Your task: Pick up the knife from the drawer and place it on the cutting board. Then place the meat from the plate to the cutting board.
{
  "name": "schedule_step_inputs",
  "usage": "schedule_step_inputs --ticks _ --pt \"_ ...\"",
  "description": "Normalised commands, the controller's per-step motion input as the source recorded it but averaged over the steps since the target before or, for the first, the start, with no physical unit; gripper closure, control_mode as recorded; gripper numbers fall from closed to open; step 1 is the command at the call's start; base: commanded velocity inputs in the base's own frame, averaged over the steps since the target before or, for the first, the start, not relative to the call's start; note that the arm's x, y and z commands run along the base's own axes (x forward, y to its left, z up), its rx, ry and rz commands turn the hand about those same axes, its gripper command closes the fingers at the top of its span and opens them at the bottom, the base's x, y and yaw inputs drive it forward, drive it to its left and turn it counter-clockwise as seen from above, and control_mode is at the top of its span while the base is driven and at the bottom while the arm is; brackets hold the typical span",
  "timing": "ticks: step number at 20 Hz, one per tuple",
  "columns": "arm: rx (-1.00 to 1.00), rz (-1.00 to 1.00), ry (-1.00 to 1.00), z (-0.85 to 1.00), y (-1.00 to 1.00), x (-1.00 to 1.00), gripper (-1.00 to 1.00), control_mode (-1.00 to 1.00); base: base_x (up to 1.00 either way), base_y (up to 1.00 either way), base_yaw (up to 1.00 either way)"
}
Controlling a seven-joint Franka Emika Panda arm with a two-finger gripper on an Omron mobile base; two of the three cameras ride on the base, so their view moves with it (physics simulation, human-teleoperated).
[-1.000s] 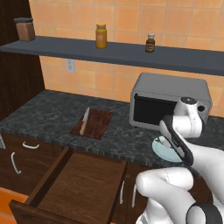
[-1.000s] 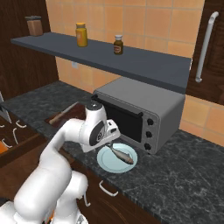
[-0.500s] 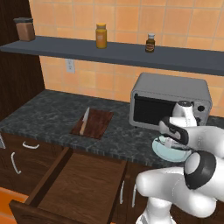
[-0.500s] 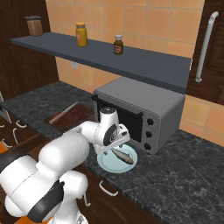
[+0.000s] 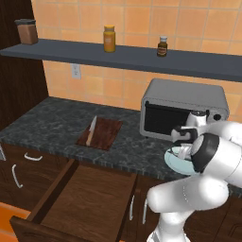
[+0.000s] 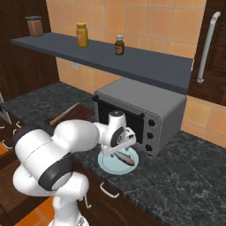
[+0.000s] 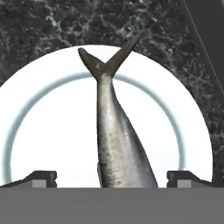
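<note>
— Meat (image 7: 118, 140) first: where does it lie?

— On the plate (image 7: 39, 131), along the middle of it, forked tail reaching the plate's far rim in my hand view. From the right base camera the fish (image 6: 123, 157) lies on the pale plate (image 6: 110, 164), which sits at the counter's front edge, just in front of the toaster oven (image 6: 145, 115).

— And your gripper?

— My gripper (image 7: 111, 179) hangs right above the fish, jaws spread wide, one fingertip (image 7: 39, 178) on each side of the body and apart from it. I am gripping nothing. In the left base view my gripper (image 5: 185, 138) is over the plate (image 5: 176, 161), my own arm covering much of it.

— What about the knife?

— The knife (image 5: 91, 131) lies on the cutting board (image 5: 103, 133), along its left edge, blade pointing toward the wall, tan handle toward the counter's front. The board rests flat on the dark stone counter (image 5: 47, 120), well to the left of the toaster oven (image 5: 184, 108).

— The drawer?

— The drawer (image 5: 87, 201) stands pulled out below the counter's front edge, beneath the board; I see only its wood bottom.

— Anything else around?

— A grey shelf (image 5: 142, 57) runs along the tiled wall, carrying a brown canister (image 5: 27, 31) at its left end, an amber jar (image 5: 109, 38) and a small dark bottle (image 5: 162, 47).
</note>
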Motion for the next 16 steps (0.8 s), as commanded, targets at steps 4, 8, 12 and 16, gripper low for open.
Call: schedule_step_inputs --ticks 4,8,12,16 --pt "0.00 0.00 0.01 -0.31 -0.06 0.20 -1.00 -1.00 0.00 0.00 0.00" --pt "0.00 0.00 0.02 -0.32 -0.09 0.10 -1.00 -1.00 0.00 0.00 0.00" --pt "0.00 0.00 0.02 -0.22 -0.20 0.20 -1.00 -1.00 0.00 0.00 0.00" --pt "0.00 0.00 0.05 -0.18 -0.13 0.18 1.00 -1.00 0.00 0.00 0.00"
